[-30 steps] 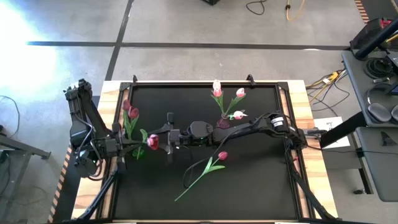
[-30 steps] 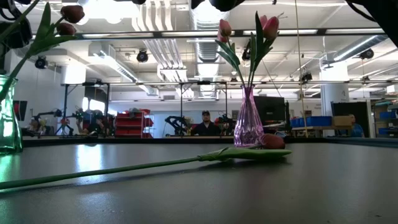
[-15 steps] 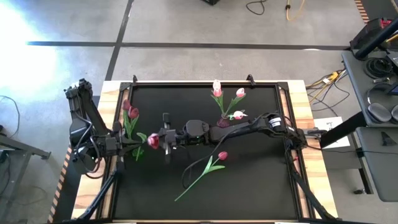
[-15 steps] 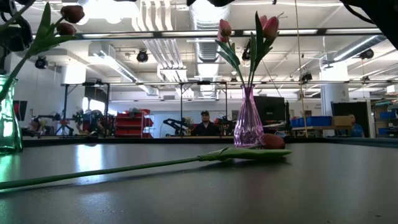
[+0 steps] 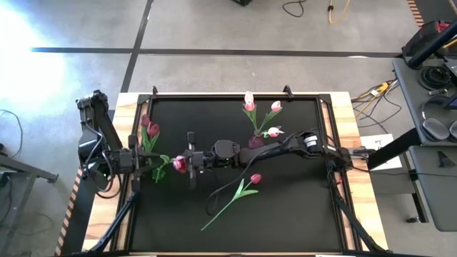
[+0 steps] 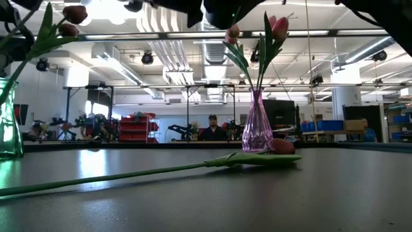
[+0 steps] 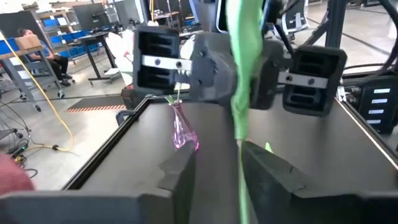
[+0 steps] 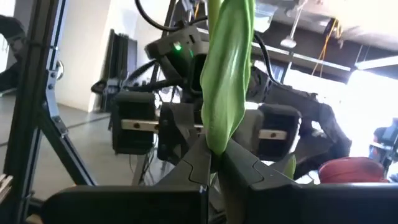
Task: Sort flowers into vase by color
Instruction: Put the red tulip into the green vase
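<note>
Over the left side of the table, right gripper clamps a dark red tulip's green stem; left gripper stands parted around it, vases partly hidden.

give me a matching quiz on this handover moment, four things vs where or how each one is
Things:
1. left gripper
2. right gripper
3. pink vase
4. tulip lying loose

States:
A. flat on the mat, near the middle
B. shut on a green stem
C. open around the same stem
D. upright, holding pale pink tulips

Pairs: 1-C, 2-B, 3-D, 4-A
</note>
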You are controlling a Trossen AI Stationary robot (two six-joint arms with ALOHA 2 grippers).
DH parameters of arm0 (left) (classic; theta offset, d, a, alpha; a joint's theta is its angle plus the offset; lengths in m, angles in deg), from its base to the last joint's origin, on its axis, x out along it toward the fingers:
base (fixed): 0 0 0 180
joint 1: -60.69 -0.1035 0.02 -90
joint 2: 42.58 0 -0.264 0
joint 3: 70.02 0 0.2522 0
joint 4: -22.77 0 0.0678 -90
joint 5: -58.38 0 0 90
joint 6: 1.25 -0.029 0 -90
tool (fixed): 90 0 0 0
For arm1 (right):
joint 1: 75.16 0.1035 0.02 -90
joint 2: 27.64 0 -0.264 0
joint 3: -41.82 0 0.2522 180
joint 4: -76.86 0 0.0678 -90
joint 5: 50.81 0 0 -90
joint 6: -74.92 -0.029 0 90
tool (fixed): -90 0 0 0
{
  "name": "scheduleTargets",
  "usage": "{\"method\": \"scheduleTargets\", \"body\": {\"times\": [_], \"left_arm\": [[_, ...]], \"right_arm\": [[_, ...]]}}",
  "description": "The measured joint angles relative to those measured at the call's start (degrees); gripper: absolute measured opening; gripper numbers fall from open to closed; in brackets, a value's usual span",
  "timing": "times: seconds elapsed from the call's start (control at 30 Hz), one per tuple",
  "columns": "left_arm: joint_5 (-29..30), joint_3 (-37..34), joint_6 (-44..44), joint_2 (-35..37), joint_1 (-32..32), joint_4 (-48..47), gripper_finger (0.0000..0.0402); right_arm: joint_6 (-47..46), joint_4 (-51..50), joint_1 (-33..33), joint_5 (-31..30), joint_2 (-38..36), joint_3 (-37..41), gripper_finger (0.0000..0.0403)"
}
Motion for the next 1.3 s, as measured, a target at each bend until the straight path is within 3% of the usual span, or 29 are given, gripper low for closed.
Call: {"method": "scheduleTargets", "body": {"times": [0.2, 0.5, 0.87, 1.1, 1.3], "left_arm": [[-1.1, 0.0, -0.9, 3.7, 0.0, -4.0, 0.0152], [-1.5, 0.0, -6.0, 9.0, 0.0, -5.5, 0.0155], [-11.8, 0.6, -8.7, 18.4, 0.0, -6.6, 0.0153], [-15.3, 3.9, -10.6, 21.6, 0.0, -10.1, 0.0152], [-17.9, 5.8, -10.8, 23.9, 0.0, -14.1, 0.0125]], "right_arm": [[2.1, 4.4, -0.1, 1.0, 1.9, 0.0, 0.0011], [4.5, 6.4, -0.7, 1.1, 1.9, -0.3, 0.0011], [7.2, 6.1, -1.2, 1.2, 1.9, -0.3, 0.0011], [7.1, 7.4, -1.5, 1.7, 1.8, -0.3, 0.0011], [9.2, 10.5, -1.5, 3.0, 3.1, -0.5, 0.0011]]}}
